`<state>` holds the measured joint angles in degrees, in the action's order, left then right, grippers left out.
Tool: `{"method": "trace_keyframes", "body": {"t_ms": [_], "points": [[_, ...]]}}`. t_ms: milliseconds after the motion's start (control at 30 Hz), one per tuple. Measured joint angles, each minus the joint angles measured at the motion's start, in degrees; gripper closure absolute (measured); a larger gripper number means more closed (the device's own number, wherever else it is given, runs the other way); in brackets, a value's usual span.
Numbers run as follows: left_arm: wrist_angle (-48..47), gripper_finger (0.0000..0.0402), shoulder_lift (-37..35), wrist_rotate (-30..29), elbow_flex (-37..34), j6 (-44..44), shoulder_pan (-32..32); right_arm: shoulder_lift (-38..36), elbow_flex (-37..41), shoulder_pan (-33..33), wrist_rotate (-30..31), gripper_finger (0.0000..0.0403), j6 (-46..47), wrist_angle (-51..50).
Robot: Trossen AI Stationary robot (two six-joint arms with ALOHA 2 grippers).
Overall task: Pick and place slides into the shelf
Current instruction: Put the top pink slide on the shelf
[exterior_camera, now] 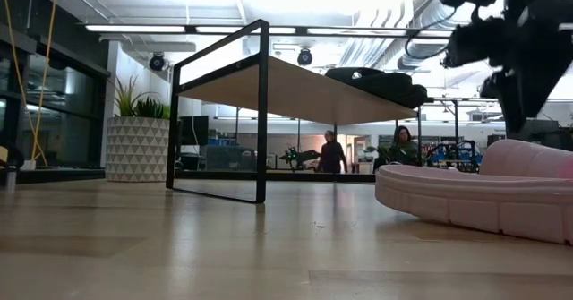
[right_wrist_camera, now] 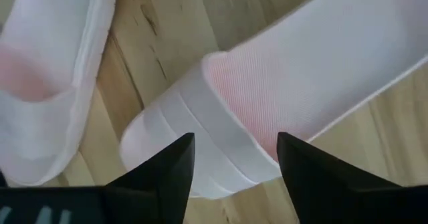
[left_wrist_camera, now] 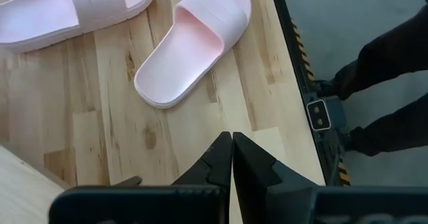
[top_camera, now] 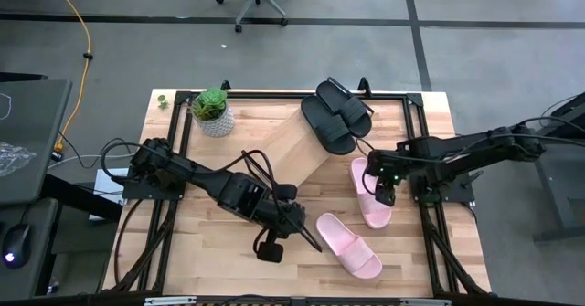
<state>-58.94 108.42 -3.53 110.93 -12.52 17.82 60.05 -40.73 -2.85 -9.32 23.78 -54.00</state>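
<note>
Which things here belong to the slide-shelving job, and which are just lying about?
Job:
- slanted light-wood shelf
- matte black slide pair, on the shelf
- two pale pink slides on the tabletop
- right end effector, open above one

Lying about:
- small potted green plant

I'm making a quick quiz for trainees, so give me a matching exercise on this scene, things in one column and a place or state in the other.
Column one:
1. black slides
2. right pincer
3. left pincer
4. potted plant

Column two:
A. shut, above bare tabletop
B. at the table's far left corner
C. lying on the shelf
D. open, over a pink slide

Pairs: 1-C, 2-D, 3-A, 4-B
</note>
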Motion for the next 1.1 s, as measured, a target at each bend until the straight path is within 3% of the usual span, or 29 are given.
{"method": "trace_keyframes", "body": {"t_ms": [633,900,1100], "points": [[0.0,0.0399,0.0,-0.2,0.0,-0.8,-0.2,0.2,2.2,-0.1,-1.9,0.0203,-5.2,5.0],[0.0,0.0399,0.0,0.0,0.0,-0.8,-0.2,5.6,2.2,-0.1,-3.5,0.0203,-7.3,5.5],[0.0,0.0399,0.0,0.8,0.0,-0.8,-0.1,8.2,2.2,-0.8,-8.2,0.0204,-9.2,5.3]]}}
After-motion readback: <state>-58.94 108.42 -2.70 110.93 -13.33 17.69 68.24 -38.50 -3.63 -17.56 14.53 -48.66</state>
